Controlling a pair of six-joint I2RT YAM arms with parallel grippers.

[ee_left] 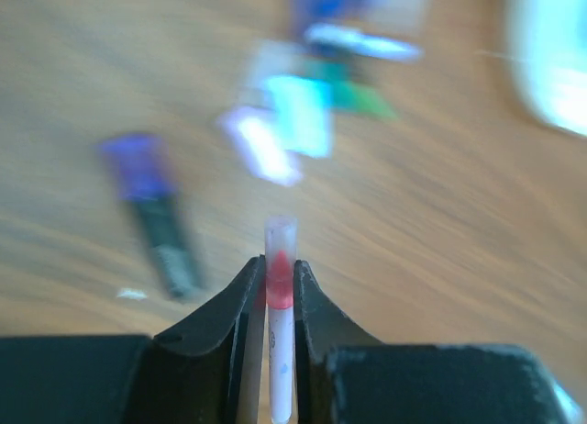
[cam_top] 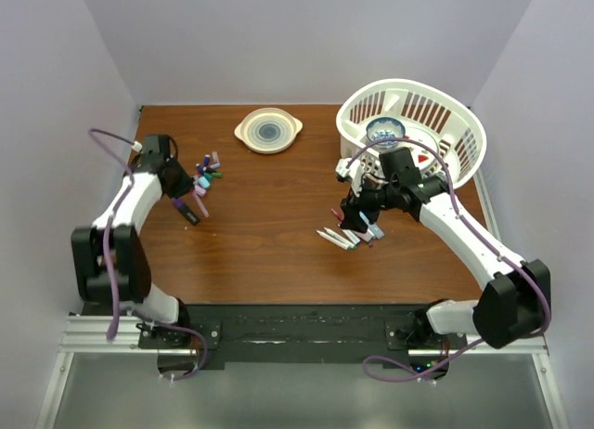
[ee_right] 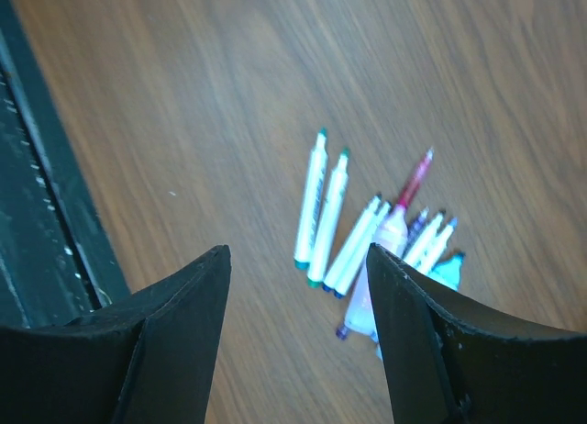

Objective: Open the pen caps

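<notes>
The left fingers (ee_left: 229, 309) pinch a thin pink pen (ee_left: 280, 273) tight so it cannot slip. The pen caps (ee_left: 298, 112) lie heaped just ahead of them. The right fingers (ee_right: 174, 305) gape wide, holding nothing, over more pens (ee_right: 311, 204)

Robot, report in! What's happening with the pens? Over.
Left gripper shut on a white-and-red pen. Right gripper open above the pen pile. Loose caps heaped far left. Nothing blocking.

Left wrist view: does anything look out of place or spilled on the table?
Nothing looks spilled. The small coloured plastic caps lie in a loose jumble, and one purple-ended black marker lies alone, apart from them.
</notes>
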